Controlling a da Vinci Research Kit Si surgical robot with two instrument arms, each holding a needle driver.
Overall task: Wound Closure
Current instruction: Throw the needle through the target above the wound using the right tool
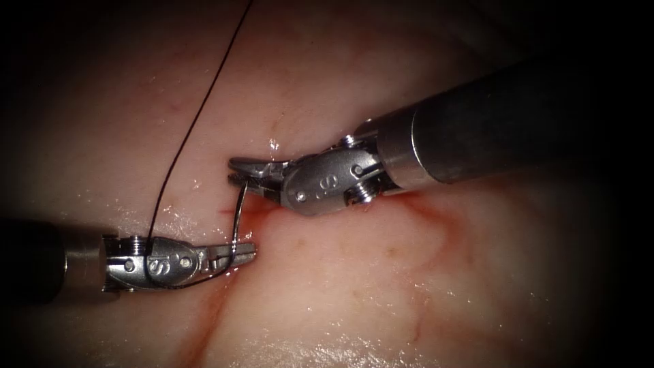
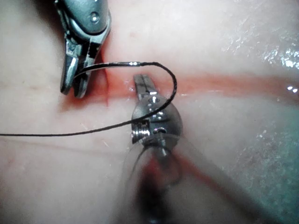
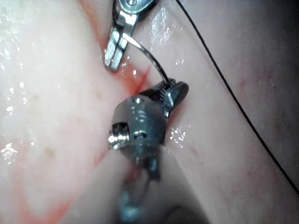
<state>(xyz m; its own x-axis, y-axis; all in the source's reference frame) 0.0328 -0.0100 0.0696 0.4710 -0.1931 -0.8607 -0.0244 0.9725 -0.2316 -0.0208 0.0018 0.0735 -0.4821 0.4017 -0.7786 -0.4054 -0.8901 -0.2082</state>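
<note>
The needle (image 1: 238, 217) stands between the two tools, its long axis running from about twelve o'clock down to six. The right tool (image 1: 246, 174) is clenched on its upper end, just above the red-stained cut (image 1: 255, 212) in the tissue (image 1: 340, 272). The left tool (image 1: 240, 253) is closed beside, not on, the lower end, where the thread (image 1: 197, 116) joins. The needle appears to lie clear of the tissue, spanning the gap over the cut. From the left tool the thread loops under the jaws, then rises toward one o'clock.
</note>
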